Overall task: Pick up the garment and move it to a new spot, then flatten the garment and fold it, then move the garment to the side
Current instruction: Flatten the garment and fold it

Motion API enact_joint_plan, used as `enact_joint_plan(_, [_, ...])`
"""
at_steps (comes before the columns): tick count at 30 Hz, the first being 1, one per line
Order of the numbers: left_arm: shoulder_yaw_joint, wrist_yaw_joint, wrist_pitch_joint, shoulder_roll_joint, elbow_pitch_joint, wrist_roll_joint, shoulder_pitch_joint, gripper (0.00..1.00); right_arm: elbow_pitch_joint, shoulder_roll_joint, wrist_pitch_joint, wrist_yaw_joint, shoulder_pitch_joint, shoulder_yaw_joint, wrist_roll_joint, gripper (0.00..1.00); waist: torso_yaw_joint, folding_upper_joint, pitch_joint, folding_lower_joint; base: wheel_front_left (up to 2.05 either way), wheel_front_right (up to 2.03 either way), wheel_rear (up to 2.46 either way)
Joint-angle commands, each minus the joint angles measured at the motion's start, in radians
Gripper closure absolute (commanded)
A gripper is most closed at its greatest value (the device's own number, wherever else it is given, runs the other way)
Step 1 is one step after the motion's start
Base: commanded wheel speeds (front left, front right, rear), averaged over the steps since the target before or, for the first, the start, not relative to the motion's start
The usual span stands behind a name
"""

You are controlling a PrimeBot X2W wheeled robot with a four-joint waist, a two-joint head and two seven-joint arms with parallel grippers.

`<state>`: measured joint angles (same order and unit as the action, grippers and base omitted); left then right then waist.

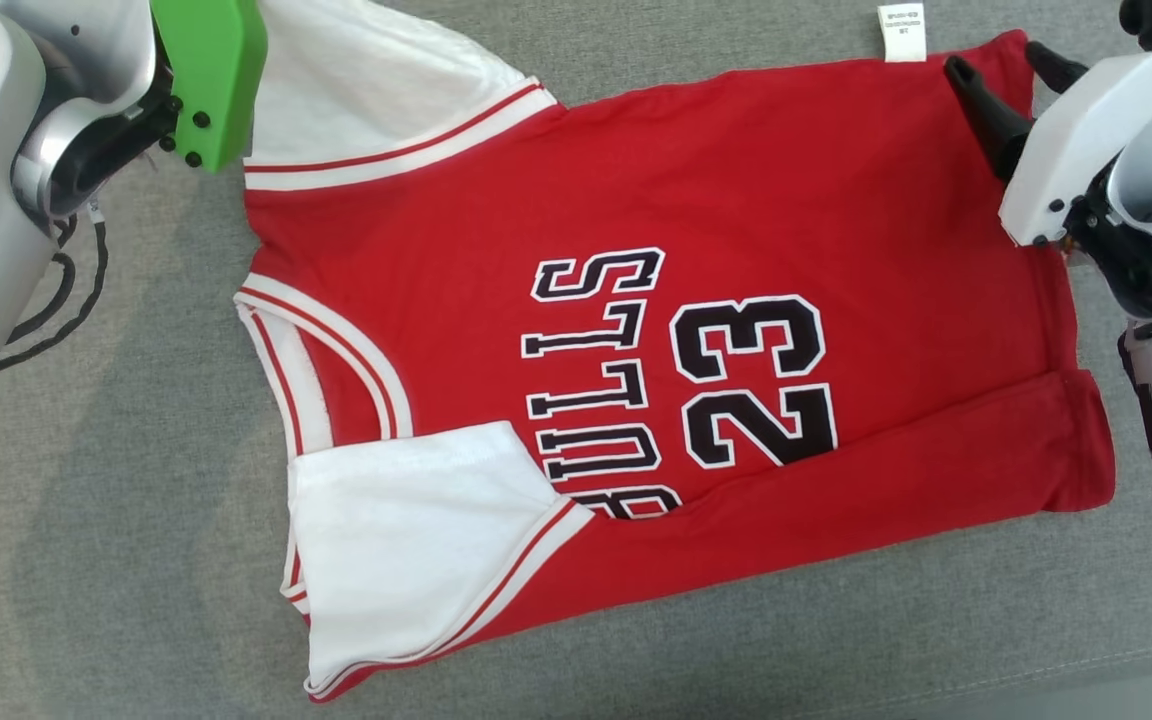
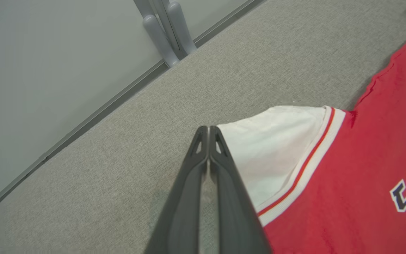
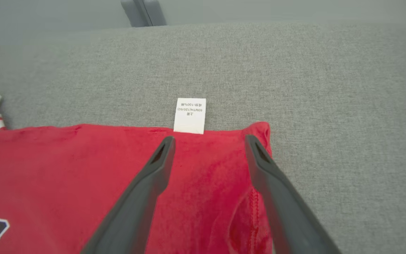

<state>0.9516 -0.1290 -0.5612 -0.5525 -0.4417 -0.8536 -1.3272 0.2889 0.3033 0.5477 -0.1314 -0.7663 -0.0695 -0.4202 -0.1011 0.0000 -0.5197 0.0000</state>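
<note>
While the red Bulls jersey [image 1: 736, 200] lies print-up on the grey cloth-covered counter [image 1: 86, 560], one long edge and one white sleeve [image 1: 406, 540] are already turned in over its front. The long edge under the fingers is not yet folded.

- Other white sleeve [image 2: 273, 148]: its corner touches the outer side of one finger of the left gripper [image 2: 208, 131], right at the tips.
- Left fingers: pressed fully together. No cloth seen between them, and bare counter shows through the slit behind the tips. Cannot tell whether a sliver of sleeve edge is caught.
- Right gripper [image 3: 210, 141]: fingers wide apart, holding nothing. Red hem corner lies between and beneath them, with the care label [image 3: 189, 115] just beyond one tip.

Risks (judgement):
- The left pinch may have closed beside the sleeve, so a lift would come up empty.
- With one end held and the other not, the fold would skew and drag the turned-in edge open.
- The right fingers may catch the label alone.

Pose:
- Left arm: green wrist block [image 1: 211, 80] above the sleeve, fingers sloping low along the counter.
- Right arm: white wrist housing [image 1: 1066, 150] beside the hem, fingers slanting down onto the corner.
</note>
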Motion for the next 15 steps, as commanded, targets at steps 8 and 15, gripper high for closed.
enact_joint_plan(8, [0.022, -0.002, -0.005, -0.016, 0.044, -0.013, 0.013, 1.0, 0.083, -0.026, 0.07, 0.002, -0.061, 0.09, 0.148, 0.0, 0.032, 0.0, 0.009, 0.0, 0.0, 0.0, 0.0])
enact_joint_plan(15, [0.031, -0.002, -0.011, -0.021, 0.061, -0.017, 0.014, 1.0, 0.107, -0.054, 0.104, 0.002, -0.056, 0.169, 0.147, 0.0, 0.037, 0.0, 0.002, 0.0, 0.0, 0.0, 0.0])
